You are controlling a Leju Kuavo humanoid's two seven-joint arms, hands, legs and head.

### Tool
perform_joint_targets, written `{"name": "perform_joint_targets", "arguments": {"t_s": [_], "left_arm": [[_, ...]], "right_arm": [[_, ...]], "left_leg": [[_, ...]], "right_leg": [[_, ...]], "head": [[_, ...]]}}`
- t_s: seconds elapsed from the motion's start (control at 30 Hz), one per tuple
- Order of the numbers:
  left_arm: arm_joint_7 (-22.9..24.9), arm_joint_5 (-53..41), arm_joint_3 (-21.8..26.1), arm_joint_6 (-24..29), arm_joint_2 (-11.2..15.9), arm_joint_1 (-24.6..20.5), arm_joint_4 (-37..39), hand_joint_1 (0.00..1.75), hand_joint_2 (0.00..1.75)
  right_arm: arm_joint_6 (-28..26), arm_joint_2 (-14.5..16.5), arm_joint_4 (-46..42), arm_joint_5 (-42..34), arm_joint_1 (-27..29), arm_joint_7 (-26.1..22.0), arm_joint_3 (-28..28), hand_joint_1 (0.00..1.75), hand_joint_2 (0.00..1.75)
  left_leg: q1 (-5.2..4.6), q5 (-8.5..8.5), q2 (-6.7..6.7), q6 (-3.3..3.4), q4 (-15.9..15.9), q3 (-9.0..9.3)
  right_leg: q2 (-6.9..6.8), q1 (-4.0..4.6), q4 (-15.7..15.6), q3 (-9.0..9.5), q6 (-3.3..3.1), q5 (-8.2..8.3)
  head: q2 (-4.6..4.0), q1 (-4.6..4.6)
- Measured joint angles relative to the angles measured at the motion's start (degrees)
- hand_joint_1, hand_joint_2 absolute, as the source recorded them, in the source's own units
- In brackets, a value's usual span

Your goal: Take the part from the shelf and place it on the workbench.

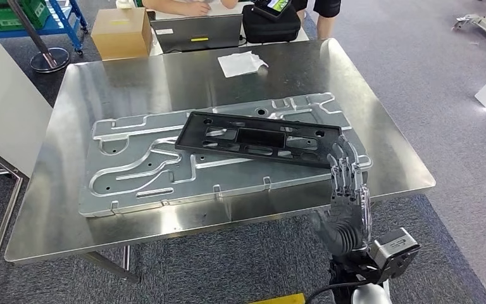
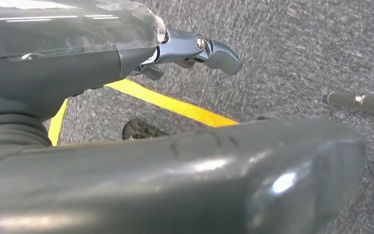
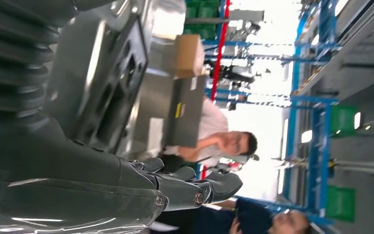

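Part point(image 1: 257, 139): black frame, flat on the metal panel point(image 1: 133, 166) atop the workbench point(image 1: 164, 76). Placement apparently complete. Right hand point(image 1: 347, 196): fingers extended, apart, empty, near the part's end; contact unclear. Left hand point(image 2: 195, 48): hanging, empty, fingers seemingly loose.

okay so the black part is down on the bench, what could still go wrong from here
The black part lies on the ribbed metal panel, not flat on the workbench, so it might slide. The right hand hovers close to its near corner; pulling away carelessly could snag or nudge it.
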Motion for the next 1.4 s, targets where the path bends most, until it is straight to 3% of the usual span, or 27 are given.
{"name": "perform_joint_targets", "arguments": {"t_s": [0.07,0.13,0.2,0.27,0.33,0.37,0.4,0.43,0.47,0.53,0.6,0.67,0.7,0.77,0.83,0.87,0.9,0.93,1.0,1.07,1.1,1.17,1.2,1.23,1.33,1.37,1.4], "left_arm": [[0.6,-1.0,1.2,-0.6,-0.7,0.3,-1.4,0.00,0.00],[1.4,-1.9,2.4,-1.1,-1.5,0.8,-3.0,0.00,0.00],[2.2,-3.1,3.7,-1.9,-2.2,1.2,-4.6,0.00,0.00],[3.1,-4.7,5.4,-2.7,-3.0,1.5,-6.4,0.00,0.00],[3.8,-6.1,7.3,-3.3,-4.0,1.6,-8.2,0.00,0.00],[4.1,-6.7,8.3,-3.6,-4.4,1.6,-9.0,0.00,0.00],[4.3,-7.3,9.2,-3.8,-4.9,1.7,-9.7,0.00,0.00],[4.5,-7.8,10.0,-4.0,-5.2,1.7,-10.4,0.00,0.00],[4.6,-8.3,10.9,-4.2,-5.6,1.6,-11.0,0.00,0.00],[4.7,-9.0,12.4,-4.3,-6.1,1.4,-12.0,0.00,0.00],[4.6,-9.3,13.6,-4.3,-6.5,1.2,-12.6,0.00,0.00],[4.6,-9.7,14.7,-4.3,-6.9,1.3,-12.9,0.00,0.00],[4.6,-9.9,15.2,-4.3,-7.0,1.3,-13.0,0.00,0.00],[4.6,-10.2,16.0,-4.4,-7.3,1.3,-13.3,0.00,0.00],[4.6,-10.6,16.7,-4.5,-7.5,1.3,-13.5,0.00,0.00],[4.5,-10.8,17.0,-4.6,-7.6,1.3,-13.5,0.00,0.00],[4.5,-10.9,17.3,-4.7,-7.7,1.3,-13.5,0.00,0.00],[4.5,-11.1,17.6,-4.8,-7.7,1.3,-13.5,0.00,0.00],[4.5,-11.3,18.1,-4.9,-7.8,1.3,-13.5,0.00,0.00],[4.6,-11.5,18.5,-4.9,-8.0,1.2,-13.6,0.00,0.00],[4.6,-11.8,18.7,-5.0,-8.0,1.2,-13.7,0.00,0.00],[4.6,-12.3,19.3,-5.1,-8.0,1.3,-13.8,0.00,0.00],[4.7,-12.5,19.6,-5.1,-8.0,1.4,-13.8,0.00,0.00],[4.7,-12.7,19.9,-5.2,-8.0,1.5,-13.8,0.00,0.00],[4.8,-12.8,20.3,-5.2,-8.0,1.5,-13.9,0.00,0.00],[4.8,-12.8,20.4,-5.2,-8.0,1.5,-13.9,0.00,0.00],[4.8,-12.9,20.5,-5.2,-7.9,1.5,-14.0,0.00,0.00]], "right_arm": [[-0.3,0.1,0.1,0.1,1.5,0.0,-1.3,0.00,0.00],[-0.3,0.3,0.1,0.5,2.9,0.1,-2.5,0.00,0.00],[-0.1,0.6,0.2,1.7,4.0,0.4,-3.2,0.00,0.00],[0.1,0.9,0.5,4.2,4.7,1.2,-3.6,0.00,0.00],[0.3,1.1,1.0,6.9,5.2,2.1,-3.8,0.00,0.00],[0.4,1.2,1.3,7.9,5.4,2.5,-3.9,0.00,0.00],[0.5,1.3,1.6,8.6,5.5,2.9,-3.9,0.00,0.00],[0.6,1.4,2.0,9.3,5.6,3.3,-3.9,0.00,0.00],[0.7,1.4,2.3,10.0,5.6,3.8,-3.9,0.00,0.00],[0.8,1.4,3.1,11.8,5.7,4.6,-3.9,0.00,0.00],[0.6,1.4,4.0,13.6,5.6,5.5,-3.9,0.00,0.00],[0.1,1.4,5.4,15.5,5.5,6.6,-3.9,0.00,0.00],[-0.2,1.4,6.4,16.5,5.4,7.2,-3.9,0.00,0.00],[-1.0,1.4,8.8,18.5,5.3,8.3,-3.9,0.00,0.00],[-2.2,1.3,11.6,21.3,5.2,9.3,-3.9,0.00,0.00],[-2.7,1.2,13.0,22.6,5.1,9.8,-3.9,0.00,0.00],[-3.2,1.1,14.5,23.6,5.0,10.1,-3.9,0.00,0.00],[-3.4,1.1,15.9,24.1,4.9,10.4,-3.9,0.00,0.00],[-3.6,1.0,17.9,24.6,4.7,10.8,-3.9,0.00,0.00],[-3.8,0.9,19.7,24.8,4.3,11.2,-3.9,0.00,0.00],[-4.0,0.9,20.8,24.8,4.1,11.4,-3.9,0.00,0.00],[-4.4,0.9,23.4,24.7,3.8,11.6,-3.8,0.00,0.00],[-4.6,0.8,24.5,24.6,3.6,11.6,-3.7,0.00,0.00],[-4.7,0.8,25.5,24.5,3.5,11.6,-3.6,0.00,0.00],[-5.0,0.8,27.5,24.5,3.4,11.6,-3.6,0.00,0.00],[-5.0,0.8,28.0,24.5,3.4,11.6,-3.5,0.00,0.00],[-5.1,0.8,28.5,24.5,3.3,11.6,-3.5,0.00,0.00]], "left_leg": [[-0.12,0.10,-0.12,-0.79,0.5,-0.38],[-0.19,0.46,-0.15,-1.62,0.5,-0.64],[-0.01,-0.65,-0.17,-2.32,1.4,-1.28],[0.14,-4.89,-0.22,-2.66,6.3,-3.14],[0.15,-9.35,-0.22,-2.80,13.7,-5.46],[0.15,-10.11,-0.22,-2.82,16.0,-5.84],[0.15,-9.64,-0.21,-2.75,16.5,-5.29],[0.13,-8.11,-0.13,-2.60,14.7,-3.57],[0.06,-6.37,0.27,-2.33,11.1,-0.91],[-0.36,-4.79,1.86,-1.75,2.6,4.77],[-0.88,-4.92,2.64,-1.23,-1.5,6.86],[-0.92,-3.91,1.90,-0.52,-2.0,6.11],[-0.82,-3.18,1.52,-0.06,-2.2,5.59],[-0.61,-1.56,0.82,0.70,-2.5,4.14],[-0.74,-0.17,-0.02,1.02,-2.4,2.35],[-0.81,0.52,-0.52,1.02,-2.3,1.44],[-0.84,1.17,-1.06,0.94,-2.1,0.50],[-0.85,1.74,-1.62,0.82,-1.8,-0.44],[-0.86,2.67,-2.73,0.45,-1.0,-2.21],[-0.92,3.51,-3.73,-0.10,-0.5,-3.30],[-0.90,4.00,-4.21,-0.45,-0.4,-3.60],[-0.83,4.92,-5.10,-1.17,-0.6,-4.04],[-0.77,4.53,-4.81,-1.47,-0.2,-4.49],[-0.72,2.96,-4.02,-1.76,1.0,-5.14],[-0.31,-5.66,-1.43,-2.86,10.3,-7.74],[-0.16,-7.03,-1.23,-3.24,13.7,-8.20],[-0.02,-6.83,-1.12,-3.54,15.9,-8.01]], "right_leg": [[0.10,0.30,-3.5,1.67,-0.61,0.67],[0.28,0.53,-3.5,1.15,-1.66,0.98],[0.12,0.46,-3.8,0.55,-2.82,1.57],[-0.27,0.52,-4.0,-0.34,-3.83,2.37],[-0.78,0.88,-3.9,-1.53,-4.30,3.17],[-1.10,1.08,-3.8,-2.12,-4.37,3.59],[-1.44,1.24,-3.8,-2.68,-4.38,4.00],[-1.79,1.37,-3.7,-3.20,-4.33,4.38],[-2.17,1.47,-3.6,-3.63,-4.23,4.76],[-3.00,1.67,-3.5,-4.14,-3.81,5.45],[-3.98,1.65,-3.6,-4.12,-3.13,6.20],[-4.53,1.40,-3.8,-4.05,-2.30,6.79],[-3.96,1.30,-3.5,-4.28,-1.89,6.03],[-1.83,1.20,0.1,-5.39,-1.33,1.44],[-0.57,1.23,6.8,-6.87,-1.23,-4.02],[-0.41,1.23,9.8,-7.14,-1.23,-5.09],[-0.34,1.24,11.1,-6.64,-1.28,-4.67],[-0.19,1.24,10.5,-5.20,-1.40,-3.25],[1.21,1.24,3.5,0.27,-1.96,-0.76],[3.17,1.31,-3.8,4.97,-2.47,-1.03],[3.66,1.43,-5.6,5.89,-2.66,-1.57],[2.82,1.50,-6.1,5.66,-3.15,-0.98],[2.21,1.41,-6.2,5.24,-3.57,-0.48],[1.53,1.28,-6.4,4.66,-4.05,0.16],[-0.58,1.29,-6.4,2.42,-4.70,1.98],[-1.31,1.33,-6.2,1.61,-4.63,2.54],[-2.05,1.34,-6.0,0.73,-4.53,3.07]], "head": [[0.01,-0.03],[0.01,-0.05],[0.00,-0.04],[0.00,-0.05],[0.00,-0.07],[0.00,-0.07],[0.00,-0.07],[0.00,-0.07],[0.00,-0.07],[0.01,-0.04],[0.01,-0.03],[0.01,-0.06],[0.01,-0.08],[0.00,-0.07],[0.00,-0.07],[0.00,-0.07],[0.00,-0.07],[0.00,-0.07],[0.00,-0.07],[0.01,-0.09],[0.01,-0.10],[0.01,-0.09],[0.01,-0.09],[0.00,-0.12],[0.01,-0.21],[0.01,-0.20],[0.01,-0.21]]}}
